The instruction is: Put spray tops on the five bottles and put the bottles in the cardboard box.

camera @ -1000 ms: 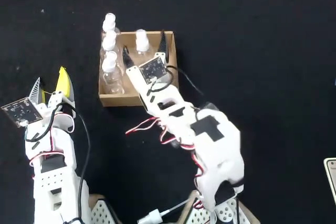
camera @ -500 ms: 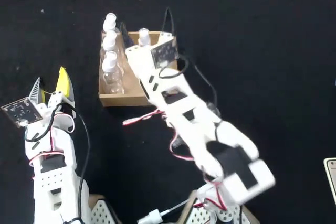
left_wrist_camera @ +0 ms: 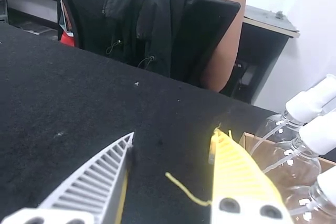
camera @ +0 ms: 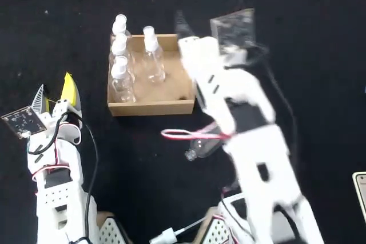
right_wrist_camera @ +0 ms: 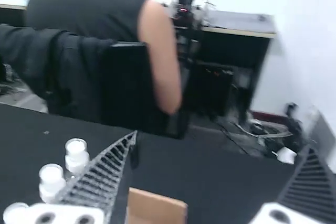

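The cardboard box [camera: 171, 98] holds several clear bottles with white spray tops: three in a row along its left wall [camera: 119, 44] and one more [camera: 151, 50] standing near its far side. Another bottle [camera: 203, 148], with no top, lies on the black table in front of the box. A loose spray top [camera: 166, 235] lies at the near edge. My right gripper [camera: 189, 27] hangs open above the box's far right corner; its wrist view shows the spread gripper [right_wrist_camera: 210, 182] over the bottle tops [right_wrist_camera: 76, 153]. My left gripper [camera: 54, 92] [left_wrist_camera: 170, 166] rests open left of the box, holding nothing.
The right arm's body [camera: 257, 158] stretches from the near edge toward the box, passing next to the lying bottle. A white object [camera: 361, 190] sits at the table's right edge. A seated person shows beyond the table's far edge.
My right gripper has risen out of the box and swung to the right, leaving the fourth bottle standing inside. The lying bottle has come into sight. The left arm has kept still.
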Robot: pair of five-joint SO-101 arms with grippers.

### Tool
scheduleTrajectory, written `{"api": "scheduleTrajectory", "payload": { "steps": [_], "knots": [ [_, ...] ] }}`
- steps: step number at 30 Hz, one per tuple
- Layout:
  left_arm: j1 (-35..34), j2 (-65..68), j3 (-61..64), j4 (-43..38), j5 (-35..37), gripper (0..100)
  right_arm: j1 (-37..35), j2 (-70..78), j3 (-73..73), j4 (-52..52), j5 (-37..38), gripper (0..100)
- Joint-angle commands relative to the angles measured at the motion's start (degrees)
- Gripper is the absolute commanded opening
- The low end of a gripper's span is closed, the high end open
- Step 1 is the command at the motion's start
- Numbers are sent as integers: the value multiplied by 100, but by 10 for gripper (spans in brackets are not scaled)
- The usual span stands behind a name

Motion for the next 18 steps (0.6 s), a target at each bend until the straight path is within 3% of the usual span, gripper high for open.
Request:
{"api": "scheduleTrajectory", "payload": {
  "steps": [1, 5, 8, 13, 16, 18],
  "knots": [
    [57, -35, 154, -132, -26, 209, 747, -945, -505, 1125, 18, 400],
    [75, -18, 145, -132, -26, 209, 2040, -1385, -321, 1099, -281, 402],
    [75, -18, 145, -132, -26, 209, 2734, -1420, -224, 1732, -325, 402],
    [84, -18, 145, -132, -26, 209, 2910, -435, -251, 3156, 695, 401],
    [84, -18, 145, -132, -26, 209, 3015, 251, -251, 3675, 905, 400],
    [84, -18, 145, -132, -26, 209, 2963, 532, -251, 3912, 1459, 400]
  ]
}}
